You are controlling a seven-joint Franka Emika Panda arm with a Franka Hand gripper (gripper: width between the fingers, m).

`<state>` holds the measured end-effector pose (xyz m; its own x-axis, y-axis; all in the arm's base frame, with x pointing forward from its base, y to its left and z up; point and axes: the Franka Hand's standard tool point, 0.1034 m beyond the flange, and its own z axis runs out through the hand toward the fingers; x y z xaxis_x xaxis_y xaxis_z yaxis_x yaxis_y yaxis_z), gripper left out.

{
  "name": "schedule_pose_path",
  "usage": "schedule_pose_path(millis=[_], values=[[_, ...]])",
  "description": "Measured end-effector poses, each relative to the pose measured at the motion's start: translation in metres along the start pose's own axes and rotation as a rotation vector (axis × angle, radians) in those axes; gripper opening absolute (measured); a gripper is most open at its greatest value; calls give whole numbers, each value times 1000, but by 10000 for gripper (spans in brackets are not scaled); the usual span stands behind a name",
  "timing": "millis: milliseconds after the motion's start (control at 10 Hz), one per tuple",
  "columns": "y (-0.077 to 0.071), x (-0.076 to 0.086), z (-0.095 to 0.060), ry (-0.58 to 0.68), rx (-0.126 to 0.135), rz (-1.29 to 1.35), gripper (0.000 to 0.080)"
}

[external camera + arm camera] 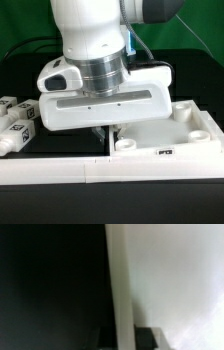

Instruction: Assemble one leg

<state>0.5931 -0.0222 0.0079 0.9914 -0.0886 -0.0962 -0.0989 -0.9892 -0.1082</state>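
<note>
The white square panel point(190, 128) with round corner sockets lies flat on the black table at the exterior view's right. My gripper point(109, 134) hangs down at a slight tilt over the panel's left edge, mostly hidden by the wrist housing. In the wrist view the panel point(175, 280) fills one side, and its raised edge wall runs between my two dark fingers point(150, 338). The gripper point(124, 340) is closed against that wall on both sides. Several small white legs point(16, 122) with black-and-white tags lie in a cluster at the exterior view's left, apart from the gripper.
A long white rail point(60, 172) runs along the table's front edge, just in front of the panel and the legs. Black table surface point(50, 280) lies between the legs and the panel. Cables hang behind the arm.
</note>
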Motion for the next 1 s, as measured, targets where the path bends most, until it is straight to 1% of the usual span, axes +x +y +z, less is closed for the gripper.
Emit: schedule_pose_path(millis=[200,300,400,500,600,700,800,900,1000], values=[[-1,2,-3,-34,-22,11,56],[-1,1,-9,-78,-20,16,56],[-2,1,-11,-108,-23,43,56],[-2,0,-10,-113,-41,54,58],[-2,0,-8,-107,-65,32,58],[-2,0,-7,-102,-77,21,58],[-1,0,-7,-102,-76,21,58],[-1,0,-7,-103,-76,20,99],[-1,0,-6,-103,-76,20,289]])
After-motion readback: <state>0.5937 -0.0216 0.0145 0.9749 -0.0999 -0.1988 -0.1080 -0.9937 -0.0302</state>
